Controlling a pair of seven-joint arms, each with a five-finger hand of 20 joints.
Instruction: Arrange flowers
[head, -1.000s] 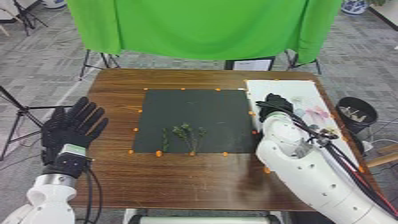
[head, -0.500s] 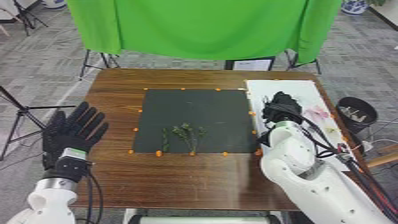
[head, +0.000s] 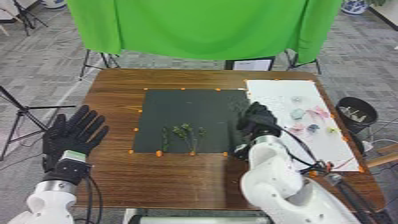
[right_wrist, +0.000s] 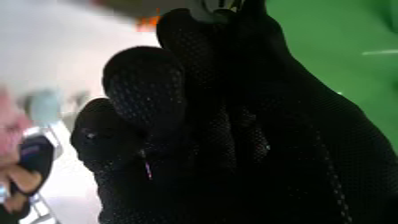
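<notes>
Surface of brown wood (head: 169, 185) spreads out before me, with a green cloth (head: 204, 30) hanging beyond its far edge. My white right arm (head: 282, 185) slants up across its near right part; my left arm (head: 53, 200) comes in at the left edge. On the wood lies a dark square mat (head: 187, 107), and to the right of it a long white sheet (head: 277, 92). Past the sheet, off to the right, I see a black bin (head: 359, 101). My left hand (head: 71, 139) is open at the left side, its fingers straight and a little spread. My right hand (head: 260, 120) is over the seam where mat and sheet meet, fingers curled in, pinching a grey-green piece (right_wrist: 210, 11) at their tips; I can't tell what plant it is.

The green sprigs (head: 184, 132) lie on the mat toward its near edge, side by side, stems pointing my way. Smaller again are the flowers on the sheet: a pink one (head: 318, 113) near a pale blue-green one (head: 298, 114), with a yellow-green one (head: 332, 130) nearer me. Smallest are the orange markers (head: 159, 153) dotted around the mat and sheet.
</notes>
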